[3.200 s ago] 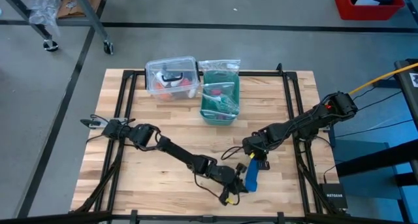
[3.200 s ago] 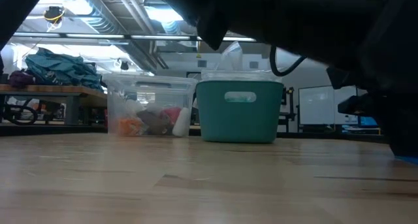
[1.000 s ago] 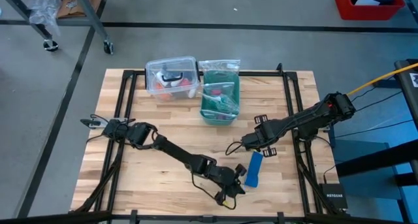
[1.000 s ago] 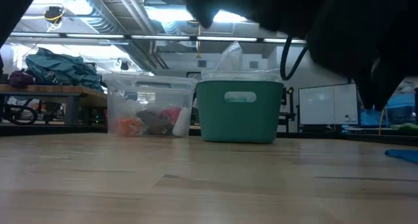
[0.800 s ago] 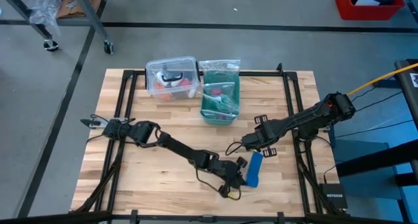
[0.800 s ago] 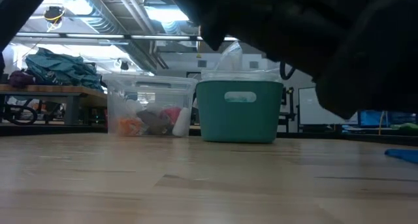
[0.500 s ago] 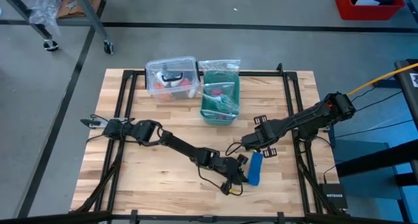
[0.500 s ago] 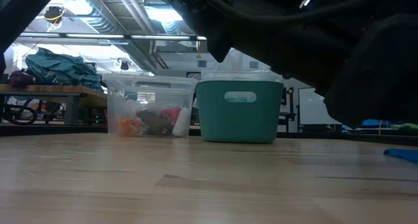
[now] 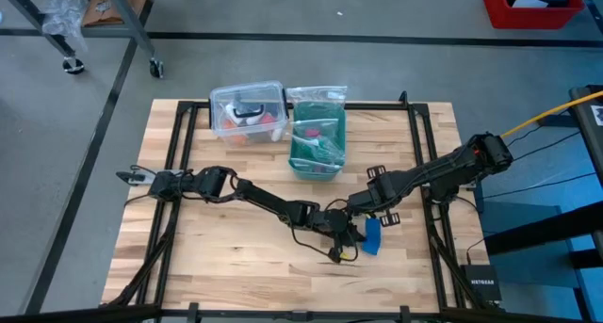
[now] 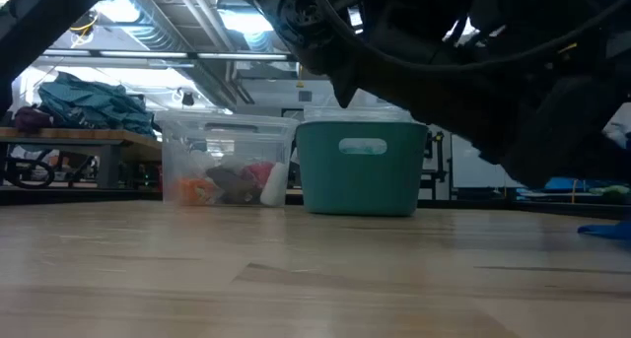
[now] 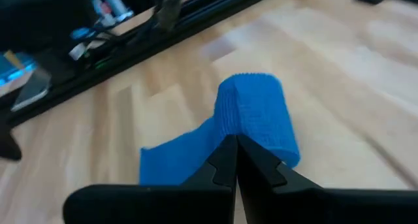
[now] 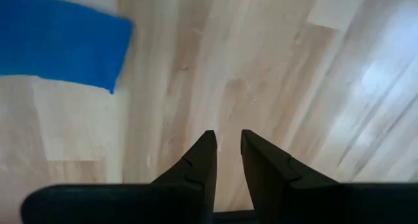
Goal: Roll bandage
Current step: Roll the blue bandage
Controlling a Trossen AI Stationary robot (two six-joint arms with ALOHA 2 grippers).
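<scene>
The bright blue bandage [image 9: 370, 236] lies on the wooden table right of centre. Its rolled-up end [image 11: 258, 116] stands thick, and a flat tail [image 11: 173, 164] lies on the wood beside it. My left gripper [image 9: 347, 234] is shut, low at the bandage's left side, its tips [image 11: 235, 149] at the foot of the roll. My right gripper [image 9: 363, 206] hovers just beyond the bandage's far end, fingers [image 12: 226, 145] a narrow gap apart and empty, with the flat blue end [image 12: 62, 44] ahead of it. The bandage also shows in the low view [image 10: 603, 231]. My left gripper has its shut fingertips [image 11: 228, 160] against the bandage where the roll [image 11: 251, 136] meets the flat tail. It comes low and slanting from the table's left. The roll rests on the table, with the tail flat on the wood.
A teal-green basket [image 9: 317, 142] with a plastic bag and a clear lidded box [image 9: 248, 111] stand at the table's far middle. Black frame rails [image 9: 419, 144] run along the table's sides. Bare wood lies toward the near left [image 9: 207, 257].
My left gripper has gone from near the table's front edge toward the far edge and a little right, along the bandage. The bandage's near end has rolled up, so the blue strip shows shorter; its far end has stayed in place.
</scene>
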